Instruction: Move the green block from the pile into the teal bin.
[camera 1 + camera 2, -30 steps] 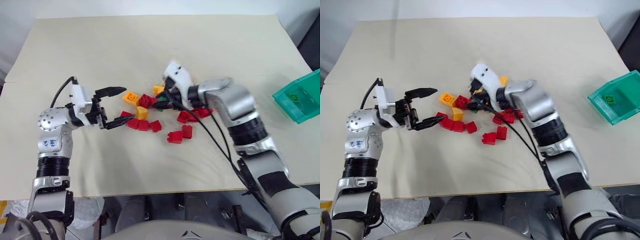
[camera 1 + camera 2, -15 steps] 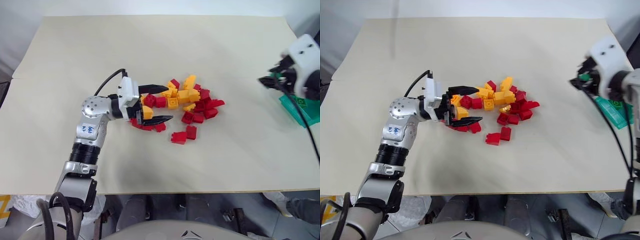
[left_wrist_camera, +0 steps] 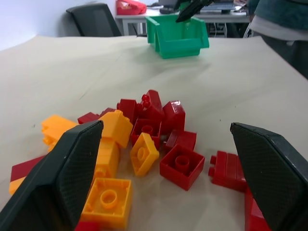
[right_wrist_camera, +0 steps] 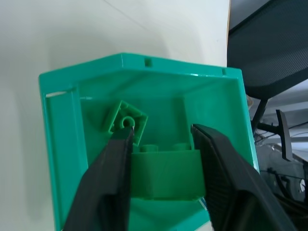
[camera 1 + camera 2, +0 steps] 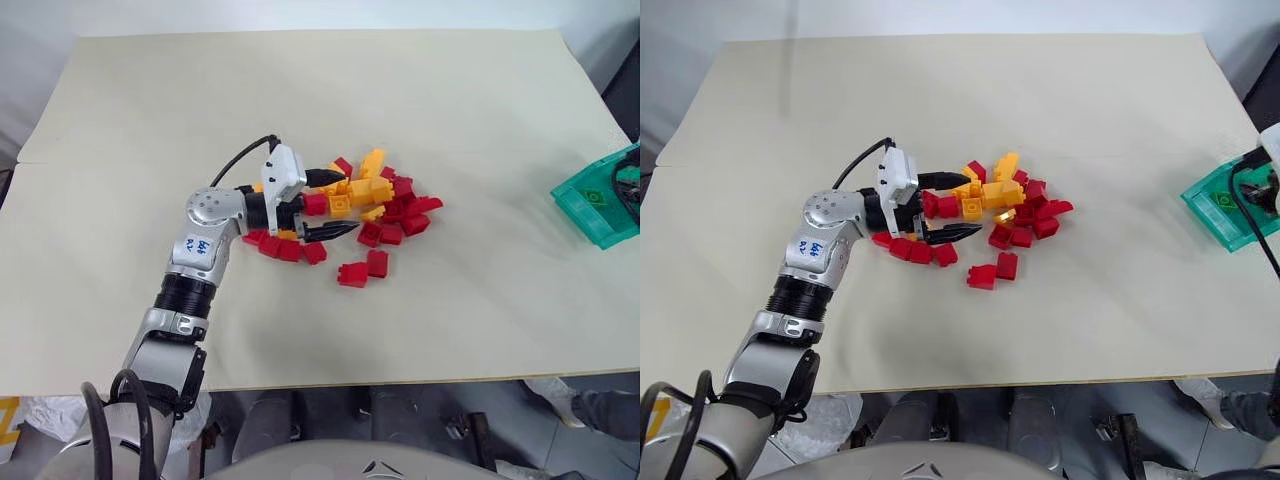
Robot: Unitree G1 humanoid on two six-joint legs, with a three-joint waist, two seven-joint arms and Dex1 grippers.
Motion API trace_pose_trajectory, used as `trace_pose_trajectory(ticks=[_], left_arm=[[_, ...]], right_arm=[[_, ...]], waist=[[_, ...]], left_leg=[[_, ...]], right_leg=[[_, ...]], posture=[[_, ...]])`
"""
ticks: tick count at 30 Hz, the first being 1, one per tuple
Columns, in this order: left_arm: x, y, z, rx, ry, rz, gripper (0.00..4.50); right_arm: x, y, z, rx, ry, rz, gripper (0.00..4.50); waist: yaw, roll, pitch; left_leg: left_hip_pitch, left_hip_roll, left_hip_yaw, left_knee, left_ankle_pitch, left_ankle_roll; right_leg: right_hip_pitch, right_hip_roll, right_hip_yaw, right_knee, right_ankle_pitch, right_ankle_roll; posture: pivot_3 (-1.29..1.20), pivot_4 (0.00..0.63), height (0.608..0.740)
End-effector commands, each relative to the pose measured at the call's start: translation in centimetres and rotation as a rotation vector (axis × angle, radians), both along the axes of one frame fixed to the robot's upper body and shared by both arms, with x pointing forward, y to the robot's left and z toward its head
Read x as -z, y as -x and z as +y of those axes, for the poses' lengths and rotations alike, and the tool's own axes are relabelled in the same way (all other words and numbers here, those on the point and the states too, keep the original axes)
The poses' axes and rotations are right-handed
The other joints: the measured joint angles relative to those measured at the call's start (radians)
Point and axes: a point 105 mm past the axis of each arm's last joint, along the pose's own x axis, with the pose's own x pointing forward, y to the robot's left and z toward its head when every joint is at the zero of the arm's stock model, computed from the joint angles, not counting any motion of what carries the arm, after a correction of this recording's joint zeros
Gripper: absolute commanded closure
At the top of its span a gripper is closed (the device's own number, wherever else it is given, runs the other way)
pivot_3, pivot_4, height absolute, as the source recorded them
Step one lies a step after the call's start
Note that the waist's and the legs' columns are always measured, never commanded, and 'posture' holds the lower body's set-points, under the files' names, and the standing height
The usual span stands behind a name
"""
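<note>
- Right gripper [image 4: 161, 168], over the teal bin [image 4: 62, 159] at the table's right edge, grips the green block [image 4: 166, 174]: release squarely inside.
- Left gripper [image 5: 335, 205] gapes empty at the pile [image 5: 385, 205].

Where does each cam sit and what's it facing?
Left and right eye views: on the head, looking down at the table, brick pile and left gripper.
Left wrist view: low at table height, along its black fingers over the pile toward the teal bin.
Right wrist view: above the bin, its fingers around a green block; another green block lies inside.
Shared: bin.
</note>
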Motion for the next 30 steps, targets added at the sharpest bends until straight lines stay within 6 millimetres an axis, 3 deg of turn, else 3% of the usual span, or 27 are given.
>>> trace_pose_trajectory(ticks=[1,4,7,10,14,17,20,26,30], left_arm=[[-1.5,0.2,0.0,0.012,0.023,-0.04,0.0],[-1.7,0.2,0.3,0.018,0.062,-0.014,0.0],[-1.8,-0.1,1.2,-0.011,0.112,0.029,0.0],[-1.6,-0.2,3.1,-0.06,0.129,0.036,0.0],[-1.1,0.0,6.2,-0.143,0.111,0.049,0.0],[-0.6,0.8,8.1,-0.157,0.096,0.075,0.0],[1.0,2.5,12.3,-0.205,0.034,0.104,0.0],[2.4,4.1,17.3,-0.321,-0.018,0.177,0.0],[2.4,4.8,18.7,-0.365,-0.022,0.156,0.0]], right_arm=[[-1.5,0.0,-0.3,-0.003,0.008,-0.063,1.09],[-1.7,-0.1,-0.4,-0.002,0.008,-0.073,0.09],[-2.1,-0.1,0.0,-0.015,0.014,-0.089,0.04],[-2.1,0.1,3.6,-0.188,-0.056,-0.067,0.04],[0.2,2.2,9.1,-0.477,-0.147,0.033,0.04],[1.1,3.7,11.6,-0.623,-0.192,0.048,0.04],[2.7,6.5,15.2,-0.907,-0.288,0.031,0.04],[4.8,7.4,15.7,-0.997,-0.376,0.031,0.04],[5.4,7.1,15.8,-0.994,-0.389,0.022,0.04]], waist=[[0.002,0.0,0.0],[0.004,0.0,0.0],[0.003,0.0,0.0],[0.002,0.0,0.0],[0.003,0.0,0.0],[0.004,0.0,0.0],[0.007,0.0,0.0],[0.018,0.001,0.0],[0.02,0.001,0.0]], left_leg=[[0.0,0.0,0.0,0.0,0.0,0.0],[-0.001,0.0,-0.001,0.0,0.0,0.0],[-0.001,0.0,-0.001,0.0,0.0,0.0],[-0.001,0.0,-0.001,0.0,0.0,0.0],[0.0,0.001,-0.008,0.0,0.0,0.0],[0.0,0.0,-0.009,0.001,0.0,0.0],[0.001,0.0,-0.011,0.001,0.0,0.0],[0.003,-0.001,-0.013,0.004,-0.001,0.002],[0.004,-0.001,-0.013,0.004,-0.001,0.002]], right_leg=[[0.0,0.0,0.0,0.0,0.0,0.0],[0.0,0.0,0.0,0.0,0.0,0.0],[0.0,0.0,0.0,-0.001,0.0,0.0],[0.0,0.0,0.0,-0.001,0.0,0.0],[0.0,0.001,-0.001,-0.001,0.0,0.0],[0.001,0.001,0.0,-0.001,0.0,0.001],[0.004,0.0,-0.001,-0.003,0.001,0.001],[0.008,-0.001,-0.001,-0.004,0.003,0.001],[0.008,-0.001,0.0,-0.004,0.004,0.0]], posture=[[0.0,0.15,0.74],[0.0,0.15,0.74],[0.0,0.15,0.74],[0.0,0.15,0.74],[0.0,0.15,0.74],[0.0,0.15,0.74],[0.0,0.15,0.74],[0.0,0.15,0.74],[0.0,0.15,0.74]])
